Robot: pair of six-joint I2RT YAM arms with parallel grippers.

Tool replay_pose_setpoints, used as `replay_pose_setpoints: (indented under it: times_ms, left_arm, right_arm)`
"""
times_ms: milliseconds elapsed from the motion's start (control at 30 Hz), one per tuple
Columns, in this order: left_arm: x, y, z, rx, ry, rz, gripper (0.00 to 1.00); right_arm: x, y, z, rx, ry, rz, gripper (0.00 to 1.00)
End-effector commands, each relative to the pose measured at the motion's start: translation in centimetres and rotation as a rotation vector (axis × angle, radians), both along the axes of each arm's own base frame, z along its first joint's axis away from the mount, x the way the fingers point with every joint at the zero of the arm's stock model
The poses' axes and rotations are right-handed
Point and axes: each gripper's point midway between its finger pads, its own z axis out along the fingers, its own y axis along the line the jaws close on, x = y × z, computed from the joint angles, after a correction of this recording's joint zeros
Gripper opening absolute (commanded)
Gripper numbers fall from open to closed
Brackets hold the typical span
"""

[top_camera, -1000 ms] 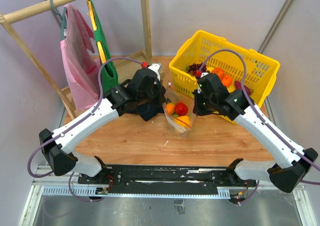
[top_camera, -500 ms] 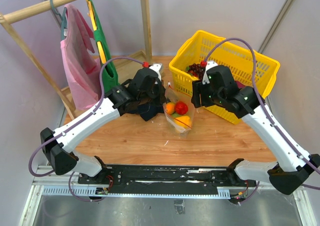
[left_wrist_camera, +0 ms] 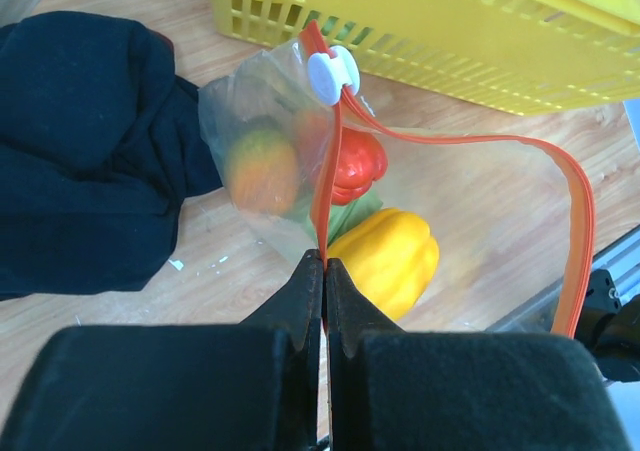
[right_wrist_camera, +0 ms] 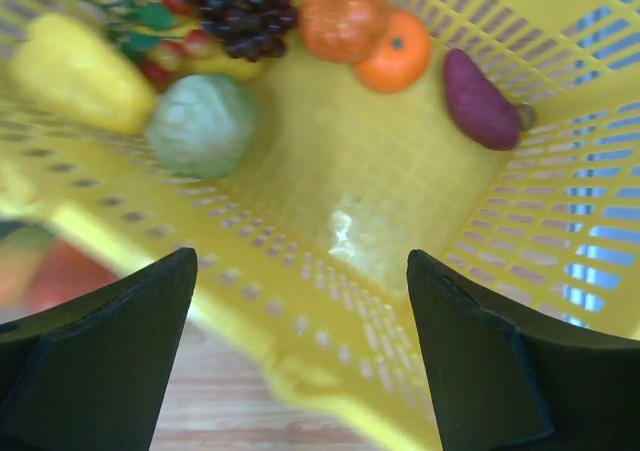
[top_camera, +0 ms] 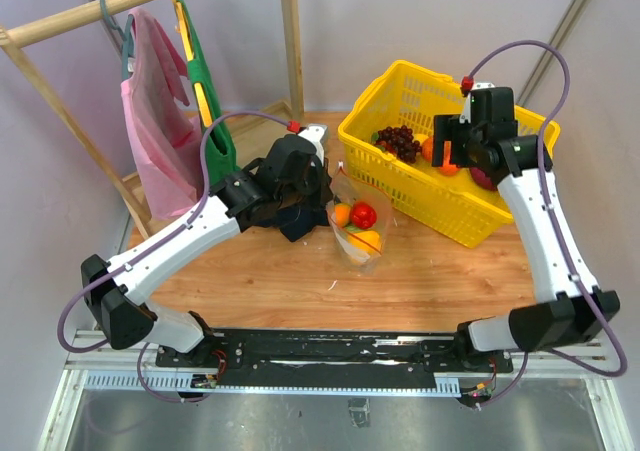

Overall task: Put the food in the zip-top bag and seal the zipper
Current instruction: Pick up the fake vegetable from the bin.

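zip-top bag [left_wrist_camera: 480, 201]: clear | zipper [left_wrist_camera: 585, 221]: orange-red | slider [left_wrist_camera: 333, 71]: white | bell pepper [left_wrist_camera: 385, 256]: yellow | tomato [left_wrist_camera: 358, 163]: red | cloth [left_wrist_camera: 80, 141]: dark navy | basket [right_wrist_camera: 300, 271]: yellow lattice | eggplant [right_wrist_camera: 480, 86]: purple | orange [right_wrist_camera: 398, 59]: orange | round fruit [right_wrist_camera: 200, 126]: pale green | table [top_camera: 300, 281]: light wood grain

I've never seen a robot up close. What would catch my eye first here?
Probably the bright yellow basket at the back right, full of toy fruit, with the right arm's jaws hanging wide open above it. Then the clear zip-top bag in the middle of the table. It already holds a yellow bell pepper and a red tomato, and its orange-red zipper is open, one edge held in the left arm's jaws.
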Motion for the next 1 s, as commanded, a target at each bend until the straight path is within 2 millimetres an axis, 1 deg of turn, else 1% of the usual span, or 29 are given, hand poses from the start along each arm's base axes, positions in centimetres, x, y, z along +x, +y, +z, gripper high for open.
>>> replay_pose_setpoints:
  times_ms: [0,67,200,267,300,333,400,533,600,733,900,967]
  left_arm:
    - [0.2,0.1,1.9,-0.033,-0.074,-0.006,0.0]
    - [0.2,0.0,1.9,-0.036,-0.073,-0.01,0.01]
    - [0.1,0.0,1.6,-0.037,-0.066,-0.014,0.0]
    - [0.1,-0.1,1.6,-0.039,-0.066,-0.017,0.0]
    - [0.1,-0.1,1.6,-0.039,-0.067,-0.016,0.0]
    - [0.1,-0.1,1.7,-0.039,-0.067,-0.016,0.0]
    - [0.1,-0.1,1.6,-0.038,-0.067,-0.016,0.0]
    - [0.2,-0.3,1.4,-0.035,-0.062,-0.019,0.0]
    - [0.2,-0.3,1.3,-0.034,-0.059,-0.02,0.0]
    - [0.2,-0.4,1.1,-0.031,-0.055,-0.02,0.0]
    - [0.2,-0.5,0.9,-0.03,-0.051,-0.022,0.0]
    - [0.2,-0.6,0.8,-0.033,-0.048,-0.026,0.0]
  right_arm:
    - [3.1,-4.0,-1.3,-0.067,0.022,-0.045,0.89]
    - [4.2,-5.4,-2.0,-0.082,0.036,-0.058,0.93]
    - [6.3,-8.5,-2.9,-0.127,0.03,-0.095,0.95]
    - [7.1,-9.8,-3.5,-0.171,0.043,-0.079,0.97]
    - [7.5,-10.3,-4.0,-0.19,0.056,-0.071,0.99]
    - [8.0,-10.8,-5.0,-0.204,0.085,-0.06,1.0]
    - [8.5,-12.0,-6.1,-0.234,0.127,-0.05,1.0]
    - [9.7,-13.1,-9.4,-0.276,0.21,0.02,0.97]
    - [10.3,-13.8,-10.9,-0.309,0.252,0.024,0.97]
    - [11.2,-15.1,-13.3,-0.352,0.312,0.013,0.94]
    - [11.8,-16.1,-16.7,-0.388,0.38,-0.002,0.91]
    - [11.8,-16.4,-18.8,-0.393,0.421,-0.001,0.91]
